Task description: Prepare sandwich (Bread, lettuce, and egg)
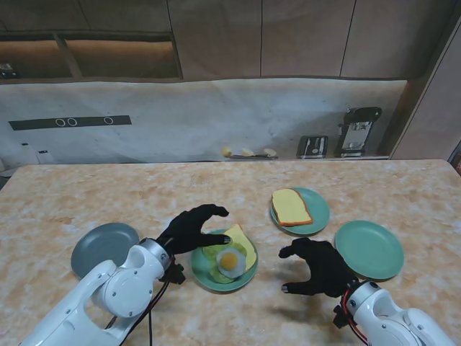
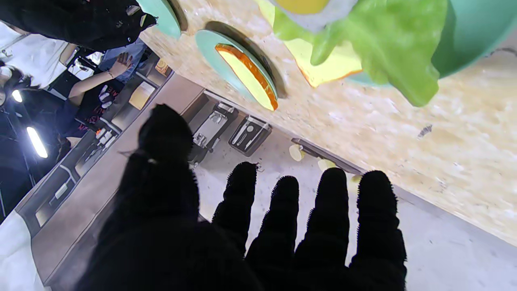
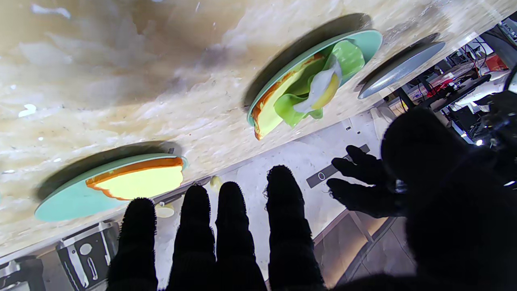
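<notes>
A green plate point(image 1: 204, 278) near me holds a bread slice point(image 1: 243, 241) with lettuce point(image 1: 214, 256) and a fried egg point(image 1: 230, 261) on top. My left hand point(image 1: 189, 228) hovers open over that plate's left side, fingers spread, holding nothing. A second bread slice point(image 1: 290, 207) lies on another green plate point(image 1: 321, 210) farther away to the right. My right hand point(image 1: 321, 267) is open right of the stacked plate, empty. The right wrist view shows the stack of bread point(image 3: 267, 115), lettuce point(image 3: 347, 56) and egg point(image 3: 323, 87), and the second slice point(image 3: 137, 183).
An empty green plate point(image 1: 369, 249) sits at the right. A grey plate point(image 1: 103, 248) lies at the left. Appliances point(image 1: 358, 131) and small items stand along the back wall.
</notes>
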`<state>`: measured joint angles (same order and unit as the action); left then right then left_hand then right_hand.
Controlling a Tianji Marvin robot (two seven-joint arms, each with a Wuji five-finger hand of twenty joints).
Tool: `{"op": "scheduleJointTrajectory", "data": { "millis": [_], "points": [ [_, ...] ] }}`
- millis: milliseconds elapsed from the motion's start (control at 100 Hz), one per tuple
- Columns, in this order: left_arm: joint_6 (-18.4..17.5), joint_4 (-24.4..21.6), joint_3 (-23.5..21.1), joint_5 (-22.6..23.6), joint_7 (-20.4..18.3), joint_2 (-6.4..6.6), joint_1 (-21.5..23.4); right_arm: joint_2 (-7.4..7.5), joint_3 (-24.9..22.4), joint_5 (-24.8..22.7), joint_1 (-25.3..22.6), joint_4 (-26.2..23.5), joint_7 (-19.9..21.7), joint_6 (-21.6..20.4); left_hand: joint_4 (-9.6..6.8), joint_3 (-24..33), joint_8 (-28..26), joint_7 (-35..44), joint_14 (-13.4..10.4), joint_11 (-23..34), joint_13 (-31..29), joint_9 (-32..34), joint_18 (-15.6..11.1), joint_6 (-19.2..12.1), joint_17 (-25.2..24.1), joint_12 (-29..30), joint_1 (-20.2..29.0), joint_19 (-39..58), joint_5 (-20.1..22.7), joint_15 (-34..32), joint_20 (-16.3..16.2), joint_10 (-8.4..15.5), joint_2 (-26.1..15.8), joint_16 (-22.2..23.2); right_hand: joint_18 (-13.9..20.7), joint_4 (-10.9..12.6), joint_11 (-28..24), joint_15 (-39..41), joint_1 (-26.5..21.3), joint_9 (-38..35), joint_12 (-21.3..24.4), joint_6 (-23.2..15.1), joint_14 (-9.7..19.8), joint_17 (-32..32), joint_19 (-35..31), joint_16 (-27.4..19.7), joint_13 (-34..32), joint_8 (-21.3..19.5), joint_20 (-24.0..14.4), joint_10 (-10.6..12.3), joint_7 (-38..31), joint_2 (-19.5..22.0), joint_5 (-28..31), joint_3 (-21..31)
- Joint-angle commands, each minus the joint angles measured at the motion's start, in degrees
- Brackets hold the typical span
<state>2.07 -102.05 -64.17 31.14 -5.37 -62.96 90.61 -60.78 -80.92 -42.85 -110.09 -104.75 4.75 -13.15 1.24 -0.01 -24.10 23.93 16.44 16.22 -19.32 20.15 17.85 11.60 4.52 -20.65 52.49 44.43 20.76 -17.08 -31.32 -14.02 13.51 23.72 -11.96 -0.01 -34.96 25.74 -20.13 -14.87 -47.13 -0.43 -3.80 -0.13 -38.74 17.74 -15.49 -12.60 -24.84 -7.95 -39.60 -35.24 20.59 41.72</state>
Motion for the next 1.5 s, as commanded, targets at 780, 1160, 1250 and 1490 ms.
{"op": "scheduleJointTrajectory", "data": {
  "millis": [780, 1160, 1250, 1490],
  "points": [
    [-9.0, -4.9, -11.8, 5.2, 2.9, 0.69, 16.7, 0.65, 5.2, -5.8, 19.8, 12.4, 4.9, 9.3, 0.20, -1.0, 1.6, -3.3, -1.4, -1.2, 1.7, -0.6, 0.3, -2.3, -2.9, 1.6, -1.9, -7.1, 0.7, 3.1, 7.5, 1.4, -3.2, -3.2, 0.2, -0.4, -0.6, 0.1, -0.7, 0.6, 29.2, 1.2, 0.6, 0.7, -0.4, 0.0, 0.0, -0.6, -0.1, 0.3, 0.6, -0.8, -2.9, -1.1],
    [-9.1, -4.4, -11.6, 5.7, 4.1, 0.54, 16.8, 0.40, 15.7, -5.8, 33.6, 23.5, 4.2, 14.4, 0.17, -1.1, 1.4, -2.9, -1.3, -0.8, 1.2, -0.3, 0.5, -2.3, -2.7, 1.0, -1.3, -5.7, 0.6, 2.4, 6.0, 1.2, -3.5, -2.5, 1.4, -0.4, -1.3, 0.4, -1.4, 4.4, 29.1, 1.2, 1.0, 0.0, -0.8, 0.1, 2.7, -0.2, -0.5, 0.3, 0.4, -1.9, -8.0, -1.8],
    [-9.0, -4.5, -11.6, 5.7, 3.7, 0.61, 16.9, 0.13, 18.5, -4.3, 37.3, 26.9, 3.9, 15.5, 0.17, -1.1, 1.4, -2.9, -1.2, -0.8, 1.1, -0.4, 0.5, -2.3, -2.6, 1.0, -1.3, -5.4, 0.6, 2.3, 5.8, 1.3, -3.5, -2.4, 1.5, -0.5, -1.5, 0.5, -1.6, 4.5, 29.1, 0.9, 1.0, 0.1, -1.0, 0.1, 2.9, -0.2, -0.6, 0.3, 0.2, -2.1, -8.0, -1.9],
    [-7.8, -4.8, -11.7, 5.6, 3.0, 0.68, 16.9, -0.62, 25.6, 0.3, 46.9, 36.0, 4.1, 15.5, 0.06, -0.9, 1.4, -2.8, -1.0, -0.7, 1.0, -0.5, 0.6, -2.1, -2.4, 0.8, -1.0, -4.8, 0.8, 2.0, 5.2, 1.0, -4.4, -2.1, 1.9, -0.1, -1.5, 0.1, -4.0, 4.9, 29.3, -0.5, 1.6, -0.2, -1.1, -0.1, 3.3, 0.0, -0.8, 1.0, -0.1, -3.2, -8.8, -1.5]
  ]
}}
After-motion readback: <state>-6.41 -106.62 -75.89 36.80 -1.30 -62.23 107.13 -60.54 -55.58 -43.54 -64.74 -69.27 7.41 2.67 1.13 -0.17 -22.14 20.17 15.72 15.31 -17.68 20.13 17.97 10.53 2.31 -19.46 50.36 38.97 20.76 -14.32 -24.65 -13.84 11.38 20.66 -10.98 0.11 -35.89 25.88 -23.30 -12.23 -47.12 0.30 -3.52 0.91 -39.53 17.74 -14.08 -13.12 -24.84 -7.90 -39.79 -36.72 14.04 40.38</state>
